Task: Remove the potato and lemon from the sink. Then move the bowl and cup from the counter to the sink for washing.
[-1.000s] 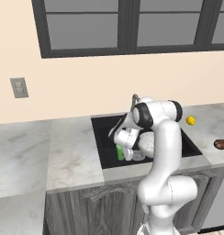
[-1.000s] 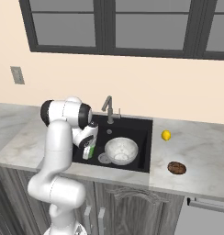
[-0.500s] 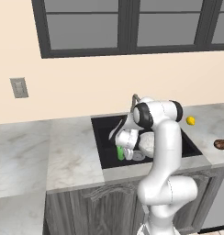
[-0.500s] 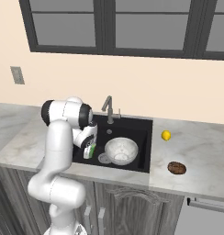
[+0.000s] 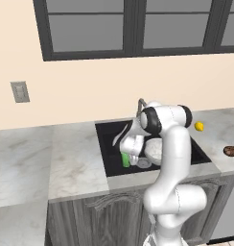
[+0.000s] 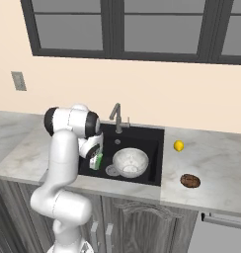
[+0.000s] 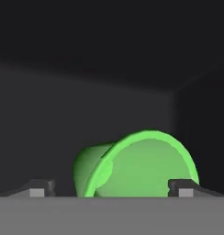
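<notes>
The green cup [image 7: 137, 165] sits in the black sink [image 6: 152, 148] at its left front corner, its open mouth turned toward the hand camera. My gripper [image 7: 110, 190] hangs just above it, open, with the fingertips [image 7: 38, 190] spread wide, the left one outside the cup [image 6: 96, 161] and the right one over its open mouth, and not pressing on it. The marbled bowl [image 6: 130, 162] rests in the basin to the cup's right. The lemon [image 6: 179, 145] and the potato [image 6: 190, 180] lie on the counter right of the sink. From the left base view the cup [image 5: 125, 160] shows below the gripper [image 5: 129, 154].
A grey faucet [image 6: 116, 116] stands at the sink's back edge and the round drain [image 6: 111, 170] lies between cup and bowl. The sink's black walls stand close to the cup on the left and front. Marble counter [image 5: 71, 158] extends left of the basin.
The jaws have gone from shut on the green cup to wide open, letting it go in the sink. The arm has barely moved.
</notes>
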### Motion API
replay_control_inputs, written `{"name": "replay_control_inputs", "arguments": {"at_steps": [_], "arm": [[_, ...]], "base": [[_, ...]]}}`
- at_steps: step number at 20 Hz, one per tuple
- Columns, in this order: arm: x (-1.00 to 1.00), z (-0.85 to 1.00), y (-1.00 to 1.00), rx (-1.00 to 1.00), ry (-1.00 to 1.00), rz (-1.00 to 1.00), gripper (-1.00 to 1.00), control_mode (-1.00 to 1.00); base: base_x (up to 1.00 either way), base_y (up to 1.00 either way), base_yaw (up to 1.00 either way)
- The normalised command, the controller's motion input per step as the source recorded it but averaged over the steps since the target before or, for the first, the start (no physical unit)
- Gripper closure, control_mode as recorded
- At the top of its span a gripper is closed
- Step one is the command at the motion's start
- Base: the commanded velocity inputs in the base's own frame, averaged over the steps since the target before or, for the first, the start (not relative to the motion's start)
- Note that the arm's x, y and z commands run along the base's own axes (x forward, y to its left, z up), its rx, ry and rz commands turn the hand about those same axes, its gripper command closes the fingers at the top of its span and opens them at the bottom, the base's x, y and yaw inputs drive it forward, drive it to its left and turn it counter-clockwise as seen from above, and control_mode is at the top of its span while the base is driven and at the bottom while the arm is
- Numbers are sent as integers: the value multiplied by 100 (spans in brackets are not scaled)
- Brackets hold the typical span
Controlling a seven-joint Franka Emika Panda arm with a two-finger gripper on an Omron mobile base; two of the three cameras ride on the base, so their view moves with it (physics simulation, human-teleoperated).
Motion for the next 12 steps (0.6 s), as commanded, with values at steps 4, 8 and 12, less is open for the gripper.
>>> {"name": "replay_control_inputs", "arguments": {"at_steps": [4,8,12], "arm": [[-12,9,0,0,-18,0,-100,-100],[-17,9,-1,0,-15,0,-100,-100],[-16,16,-3,0,-16,0,-100,-100]], "base": [[0,0,0],[0,0,0],[0,0,0]]}}
